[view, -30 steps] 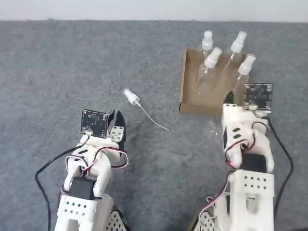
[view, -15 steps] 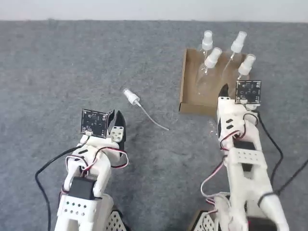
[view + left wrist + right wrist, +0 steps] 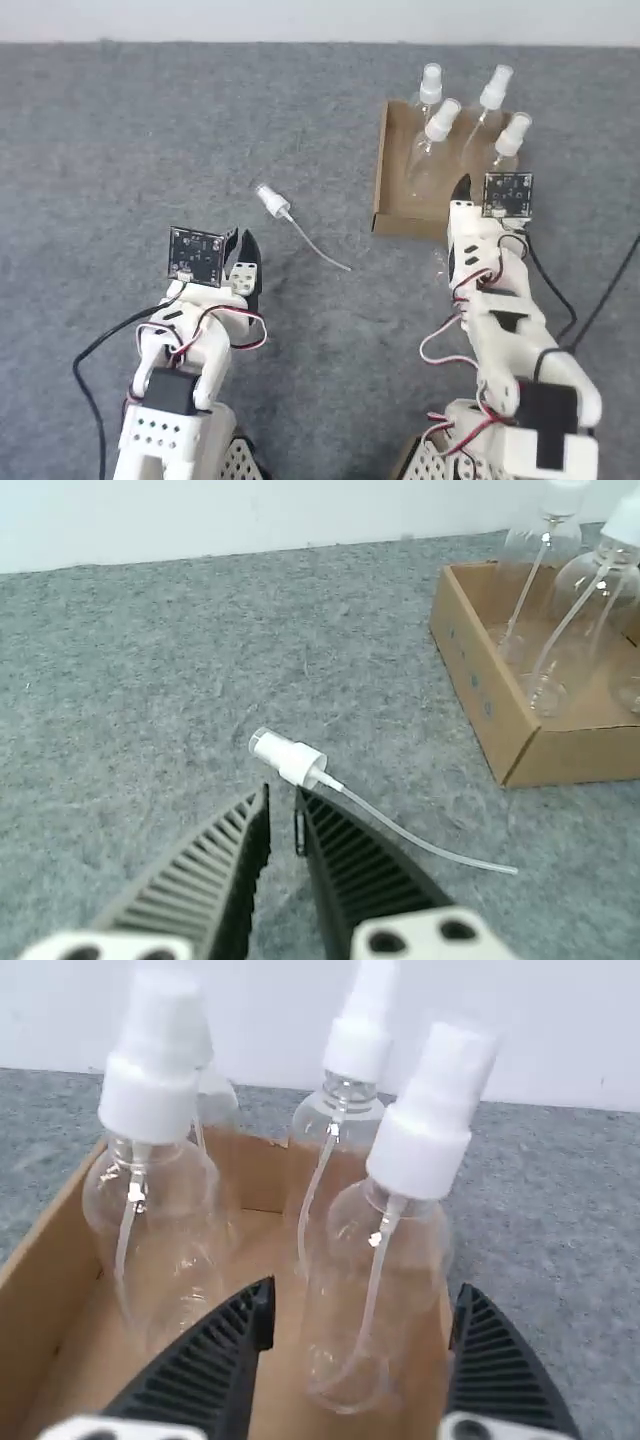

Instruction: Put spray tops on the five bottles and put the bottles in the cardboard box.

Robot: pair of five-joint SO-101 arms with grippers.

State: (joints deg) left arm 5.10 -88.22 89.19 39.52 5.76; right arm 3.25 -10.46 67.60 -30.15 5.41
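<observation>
A loose spray top [image 3: 270, 200] with a long thin tube lies on the grey carpet, left of the cardboard box [image 3: 381, 165]. Several clear bottles with white spray tops [image 3: 443, 120] stand upright in the box. My left gripper [image 3: 242, 242] hovers just short of the spray top [image 3: 288, 758], and its fingers [image 3: 240, 850] are shut to a narrow slit with nothing between them. My right gripper [image 3: 470, 192] is over the box's near edge. It stands open, its jaws on either side of one capped bottle [image 3: 375, 1260] without touching it. Three more bottles [image 3: 150, 1190] stand beside and behind.
The carpet [image 3: 150, 130] stretches to the left and in front of the box. A pale wall [image 3: 300, 20] bounds the far edge. The box's low wall [image 3: 50, 1250] lies close under my right gripper.
My right arm has stretched forward and carried its gripper up to the box's near edge. The left arm and the loose spray top have not moved.
</observation>
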